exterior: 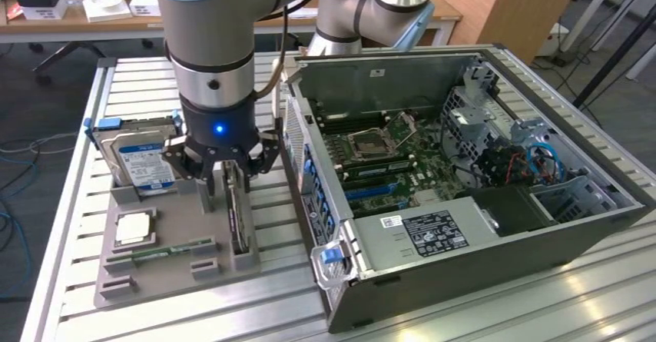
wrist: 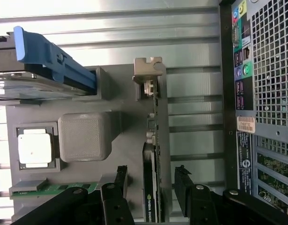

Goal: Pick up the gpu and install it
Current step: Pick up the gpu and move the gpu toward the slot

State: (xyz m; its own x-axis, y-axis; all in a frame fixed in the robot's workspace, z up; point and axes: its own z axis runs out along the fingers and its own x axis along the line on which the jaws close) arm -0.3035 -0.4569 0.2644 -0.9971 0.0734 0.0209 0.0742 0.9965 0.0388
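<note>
Grey plastic forms the tray (exterior: 164, 277) on the slatted metal table (exterior: 72, 204), and in the exterior view the card (exterior: 239, 223) stands on its long edge in a slot at the tray's three o'clock side. Its long axis runs roughly from twelve to six o'clock. The gripper (exterior: 227, 182) hangs straight above the card's twelve o'clock end with its jaws spread, one at nine and one at three o'clock of the thin board, so the card lies directly below and between them. The open computer case (exterior: 574, 230) sits at three o'clock from the tray, just beside it. The hard drive (exterior: 138, 161) stands at about ten o'clock from the card, and the memory stick (exterior: 164, 254) at eight. Here the arm covers the card's far end, and which board slot would take it is hard to make out. In the wrist view the gripper (wrist: 151, 169) is released and holds nothing: each black fingertip (wrist: 121, 171) stands apart from the card (wrist: 152, 136), with tray showing in both gaps. The card's length runs away from the jaws to its silvery bracket (wrist: 147, 68). Its near end is cut off at the picture's edge, and its lower edge is buried in the tray slot.
</note>
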